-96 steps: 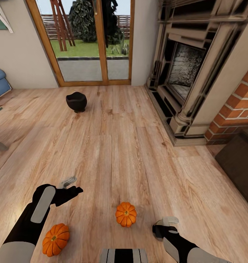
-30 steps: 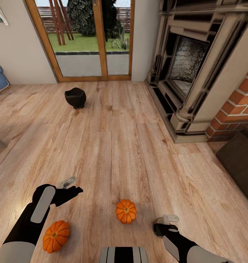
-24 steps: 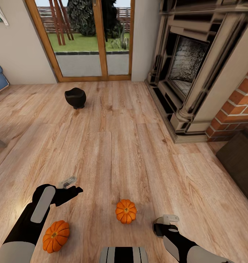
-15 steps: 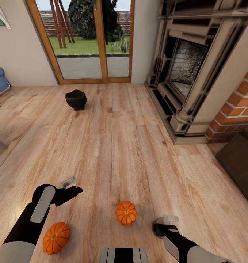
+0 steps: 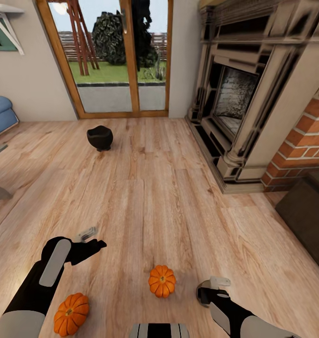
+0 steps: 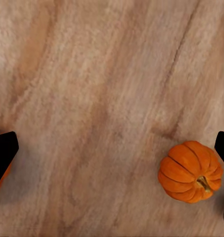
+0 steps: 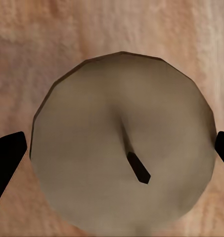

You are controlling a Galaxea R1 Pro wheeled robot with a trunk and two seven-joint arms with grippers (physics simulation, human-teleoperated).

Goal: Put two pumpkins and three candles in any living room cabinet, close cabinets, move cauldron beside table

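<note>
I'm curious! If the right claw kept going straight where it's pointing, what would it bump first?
Probably the candle: the right claw points straight at its pale round top and dark wick, fingers spread either side. How far off is unclear.

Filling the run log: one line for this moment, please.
left gripper open, empty | right gripper open above candle | pumpkins, cauldron on floor

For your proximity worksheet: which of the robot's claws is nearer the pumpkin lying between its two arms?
Right. The right claw sits just beside the middle pumpkin; the left claw is farther off, up and across the floor.
</note>
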